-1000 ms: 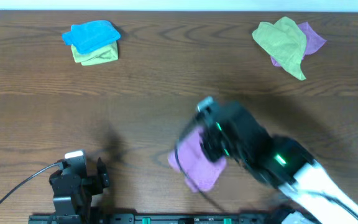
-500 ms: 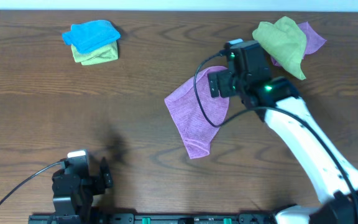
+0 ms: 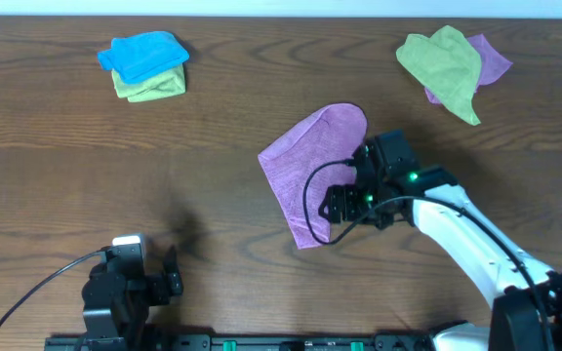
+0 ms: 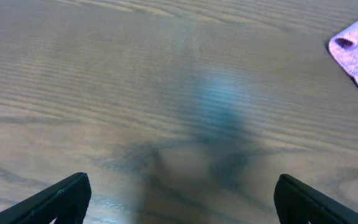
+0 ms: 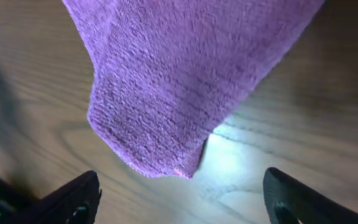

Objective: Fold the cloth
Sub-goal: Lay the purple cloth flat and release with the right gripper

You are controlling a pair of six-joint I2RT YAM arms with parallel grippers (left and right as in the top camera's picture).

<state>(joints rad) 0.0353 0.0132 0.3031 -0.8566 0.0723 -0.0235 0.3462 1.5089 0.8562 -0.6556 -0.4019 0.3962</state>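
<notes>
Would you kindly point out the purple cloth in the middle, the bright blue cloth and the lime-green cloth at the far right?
purple cloth (image 3: 305,161), overhead view, on its flat middle.
bright blue cloth (image 3: 144,56), overhead view, on its top surface.
lime-green cloth at the far right (image 3: 442,60), overhead view, on its centre.

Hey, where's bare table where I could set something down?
Widest bare wood: left-centre, between the blue cloth pile, the cloth and the left gripper. Also the back-middle strip before the lime-green cloth. Crowded: around the right gripper at the cloth's edge.
</notes>
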